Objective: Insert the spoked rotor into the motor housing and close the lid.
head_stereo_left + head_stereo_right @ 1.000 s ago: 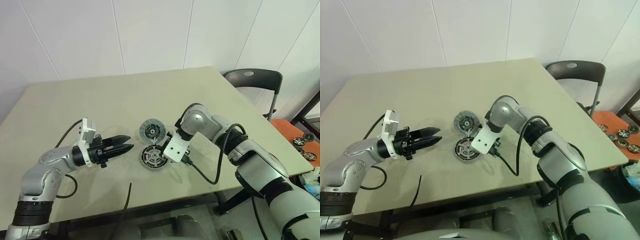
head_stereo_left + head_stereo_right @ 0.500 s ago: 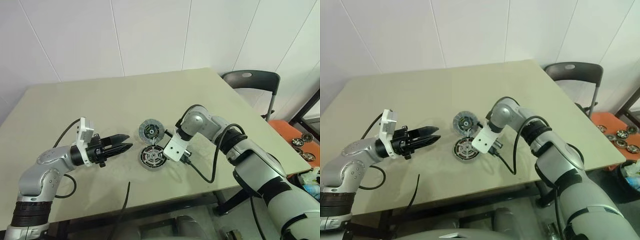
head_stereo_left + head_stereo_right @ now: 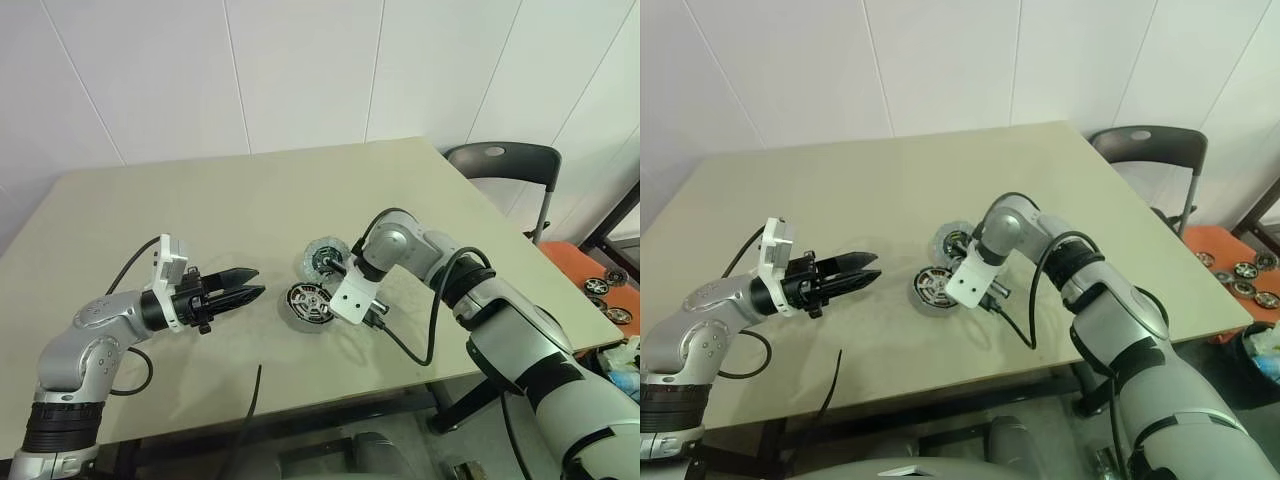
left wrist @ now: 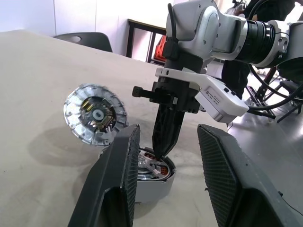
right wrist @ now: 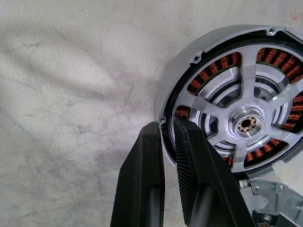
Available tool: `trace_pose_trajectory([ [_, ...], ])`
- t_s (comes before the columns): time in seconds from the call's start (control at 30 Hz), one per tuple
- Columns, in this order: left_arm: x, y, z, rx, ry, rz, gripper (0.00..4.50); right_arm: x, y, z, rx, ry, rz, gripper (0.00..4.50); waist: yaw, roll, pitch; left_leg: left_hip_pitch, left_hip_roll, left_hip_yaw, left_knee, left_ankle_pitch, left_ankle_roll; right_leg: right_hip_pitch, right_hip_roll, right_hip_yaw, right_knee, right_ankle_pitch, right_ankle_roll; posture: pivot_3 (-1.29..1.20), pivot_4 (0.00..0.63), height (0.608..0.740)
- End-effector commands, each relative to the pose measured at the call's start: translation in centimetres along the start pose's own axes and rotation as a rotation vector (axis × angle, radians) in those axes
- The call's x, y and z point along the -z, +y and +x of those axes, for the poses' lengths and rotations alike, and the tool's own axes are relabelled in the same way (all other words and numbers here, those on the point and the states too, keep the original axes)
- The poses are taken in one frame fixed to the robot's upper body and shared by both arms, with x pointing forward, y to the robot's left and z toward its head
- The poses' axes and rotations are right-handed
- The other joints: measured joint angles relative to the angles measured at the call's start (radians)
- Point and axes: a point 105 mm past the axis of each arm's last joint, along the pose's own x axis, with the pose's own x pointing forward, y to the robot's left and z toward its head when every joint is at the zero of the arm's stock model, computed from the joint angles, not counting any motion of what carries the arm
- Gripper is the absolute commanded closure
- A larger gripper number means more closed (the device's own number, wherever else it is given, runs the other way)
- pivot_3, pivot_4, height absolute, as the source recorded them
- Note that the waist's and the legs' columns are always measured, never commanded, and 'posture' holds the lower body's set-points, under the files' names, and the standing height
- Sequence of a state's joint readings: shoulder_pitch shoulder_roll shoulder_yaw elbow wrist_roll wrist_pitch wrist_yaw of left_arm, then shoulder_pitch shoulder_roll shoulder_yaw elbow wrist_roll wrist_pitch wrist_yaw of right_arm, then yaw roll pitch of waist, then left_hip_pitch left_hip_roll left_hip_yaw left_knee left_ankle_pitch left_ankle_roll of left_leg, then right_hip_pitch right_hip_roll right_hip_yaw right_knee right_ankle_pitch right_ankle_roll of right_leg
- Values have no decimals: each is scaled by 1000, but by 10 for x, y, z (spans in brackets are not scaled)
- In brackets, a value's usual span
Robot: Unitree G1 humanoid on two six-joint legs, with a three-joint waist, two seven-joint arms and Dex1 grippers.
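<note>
The motor housing [image 3: 306, 302] lies slightly tipped on the table, its copper windings showing in the right wrist view. The spoked rotor [image 5: 246, 124] sits inside it, silver spokes and hub facing up. My right gripper [image 5: 168, 124] points steeply down and is shut on the housing's rim [image 5: 189, 61], one finger inside and one outside. The lid [image 3: 323, 258] stands tilted just behind the housing, its green-and-black centre [image 4: 96, 115] visible in the left wrist view. My left gripper [image 3: 261, 281] hovers level to the left of the housing, open and holding nothing.
The beige table [image 3: 200, 200] has free room all around the parts. A loose black cable [image 3: 250, 400] hangs over its front edge. A dark chair [image 3: 505, 165] stands at the right, and an orange tray [image 3: 600, 285] with more round parts lies beyond it.
My right gripper's fingers have closed onto the housing's rim. The housing has tipped up a little, and the lid has shifted right and tilted. The left arm has kept still.
</note>
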State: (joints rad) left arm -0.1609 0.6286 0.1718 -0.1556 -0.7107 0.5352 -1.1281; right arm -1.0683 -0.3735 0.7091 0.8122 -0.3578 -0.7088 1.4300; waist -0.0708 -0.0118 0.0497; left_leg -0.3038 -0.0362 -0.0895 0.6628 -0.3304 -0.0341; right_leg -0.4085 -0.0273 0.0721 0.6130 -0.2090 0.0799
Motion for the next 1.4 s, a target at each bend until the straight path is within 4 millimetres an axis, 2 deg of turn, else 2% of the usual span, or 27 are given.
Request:
trace_pose_trajectory([
  [0.03, -10, 1, 4, 17, -24, 41, 2412, 9, -11, -35, 2, 106, 8, 4402, 1, 1, 1, 0, 0, 0, 0, 0, 0, 0, 0, 0, 0, 0, 0, 0, 0, 740],
  [0.23, -8, 2, 7, 27, -34, 40, 2412, 28, 15, -66, -92, 198, 97, 4402, 9, 2, 1, -2, -1, 0, 0, 0, 0, 0, -1, -1, -2, -1, 1, 0, 0, 740],
  [0.37, -7, 5, 11, 37, -39, 39, 2412, 30, 35, -73, -123, 205, 145, 4402, 7, 3, 2, -3, -1, 1, -1, 0, 1, -1, -2, 0, -3, -1, 2, 0, 0, 740],
  [0.5, -8, 8, 14, 50, -40, 41, 2412, 23, 43, -73, -130, 181, 161, 4402, 2, 3, 2, -2, -1, 1, -2, -1, 1, -1, -2, 0, -3, -1, 2, 0, 0, 740],
  [0.73, -10, 11, 20, 70, -40, 46, 2412, 4, 34, -64, -124, 115, 168, 4402, 2, 3, 2, -2, 0, 2, -1, 0, 1, -1, -1, 0, -2, -3, 5, 0, 0, 740],
  [0.9, -8, 9, 19, 64, -41, 44, 2412, -13, 17, -54, -127, 42, 267, 4402, 2, 3, 2, -2, 0, 0, -2, 0, 1, -1, -1, 0, -2, -2, 3, 0, 0, 740],
  [1.2, -6, 4, 11, 21, -51, 42, 2412, -31, -6, -36, -163, -144, 567, 4402, 5, 3, 2, -2, 1, -1, -1, 0, 1, -1, -2, 0, -3, -1, 3, 0, 0, 740],
  [1.4, -4, 3, 7, 4, -52, 40, 2412, -39, -16, -37, -162, -172, 575, 4402, 5, 3, 2, -3, 0, -1, -1, 0, 1, -2, -2, -1, -2, -2, 3, 0, 0, 740],
])
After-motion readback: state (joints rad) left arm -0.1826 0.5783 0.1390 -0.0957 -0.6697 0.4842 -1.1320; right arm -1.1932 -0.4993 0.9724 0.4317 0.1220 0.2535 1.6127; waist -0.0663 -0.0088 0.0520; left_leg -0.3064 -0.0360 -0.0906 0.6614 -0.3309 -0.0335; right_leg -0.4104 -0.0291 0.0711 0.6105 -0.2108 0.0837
